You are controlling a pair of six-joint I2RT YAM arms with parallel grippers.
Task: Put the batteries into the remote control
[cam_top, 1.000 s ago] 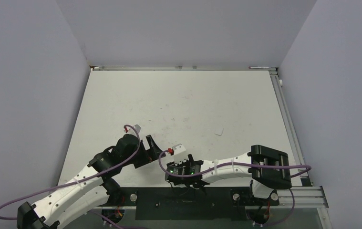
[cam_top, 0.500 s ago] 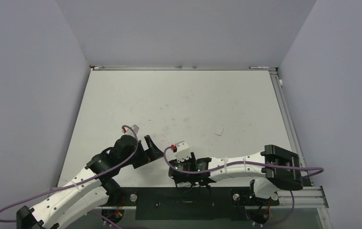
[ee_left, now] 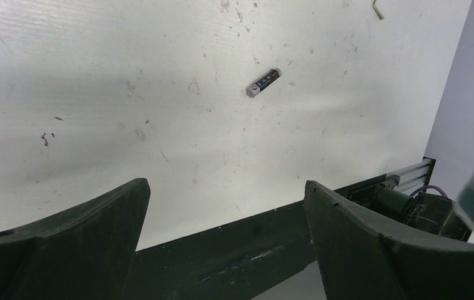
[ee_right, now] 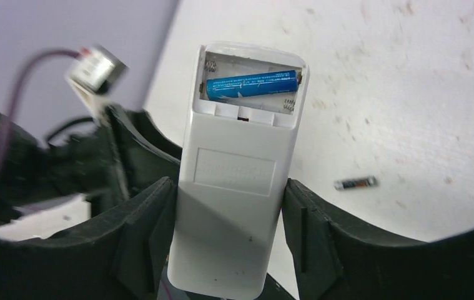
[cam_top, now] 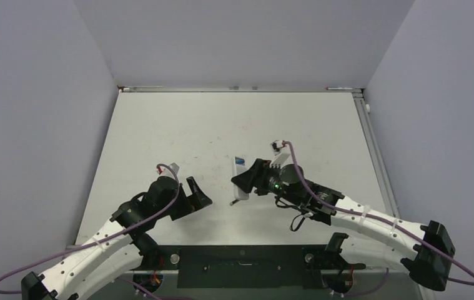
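Right gripper [ee_right: 228, 197] clamps the remote [ee_right: 237, 169], back cover off, blue battery [ee_right: 251, 84] lying askew inside. Dark battery [ee_left: 263, 82] lies loose on the table [ee_left: 128, 94]. Left gripper [ee_left: 225, 190] hangs wide open, empty. Halfway, I'd say; next, it must pinch that loose one squarely.

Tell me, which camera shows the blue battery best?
The right wrist view: the blue battery lies close-up in the remote control's open compartment. The top view shows only a blue speck; the left wrist view misses it.
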